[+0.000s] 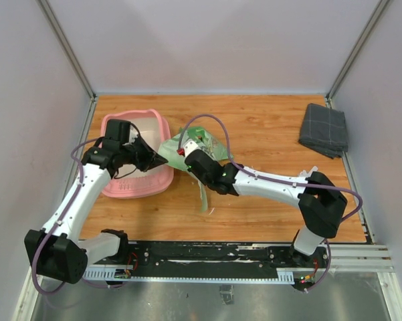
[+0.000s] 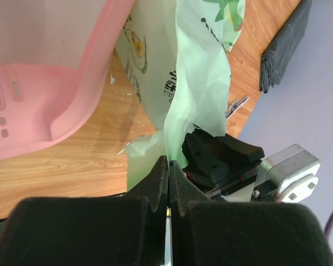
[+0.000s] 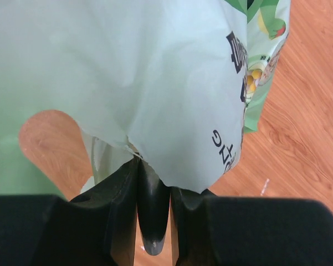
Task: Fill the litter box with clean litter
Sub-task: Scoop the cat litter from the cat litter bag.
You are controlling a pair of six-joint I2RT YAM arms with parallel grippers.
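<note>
Both arms bend inward at the right rim of the pink plastic rounded litter box (image 1: 128, 192). Left hand (image 2: 169, 164) pinches the light green printed plastic bag (image 1: 207, 143), and right hand grips a dark, rounded handle at the bag.

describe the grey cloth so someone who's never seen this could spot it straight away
Start at the wooden table and look to its far right corner. The grey cloth lies there folded flat, alone. It is dark fabric with faint check lines, unlike the pink litter box and green bag on the left.

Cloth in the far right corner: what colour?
The cloth is dark grey, faintly checked; top view.
</note>
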